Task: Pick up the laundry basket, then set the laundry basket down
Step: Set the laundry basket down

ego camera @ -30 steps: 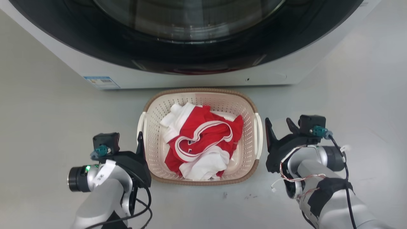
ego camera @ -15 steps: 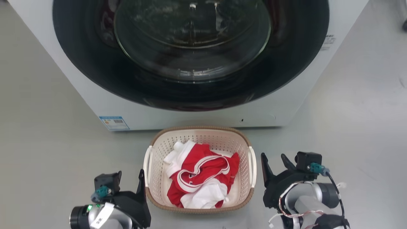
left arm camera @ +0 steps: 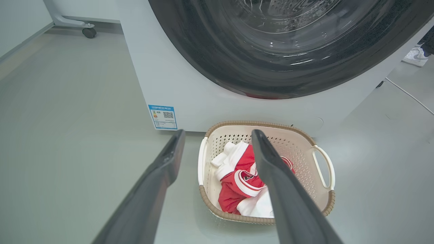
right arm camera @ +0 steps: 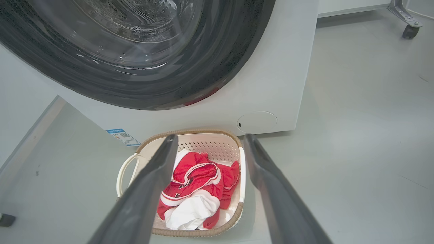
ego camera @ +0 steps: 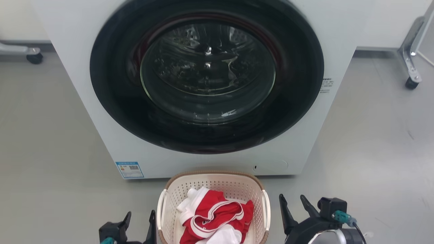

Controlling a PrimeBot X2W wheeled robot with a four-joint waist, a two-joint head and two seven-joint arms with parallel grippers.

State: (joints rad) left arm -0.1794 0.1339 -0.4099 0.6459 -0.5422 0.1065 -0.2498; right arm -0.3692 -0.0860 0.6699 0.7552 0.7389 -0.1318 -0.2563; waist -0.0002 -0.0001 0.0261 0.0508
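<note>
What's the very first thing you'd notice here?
The washer's big round dark glass door looms in the middle of the head view. On the floor just before it sits the cream laundry basket holding bright red-and-white clothes. The left end effector and right end effector flank it, both open.

Cream laundry basket [ego camera: 217,184] sits upright, perhaps touching washer [ego camera: 305,142].
</note>
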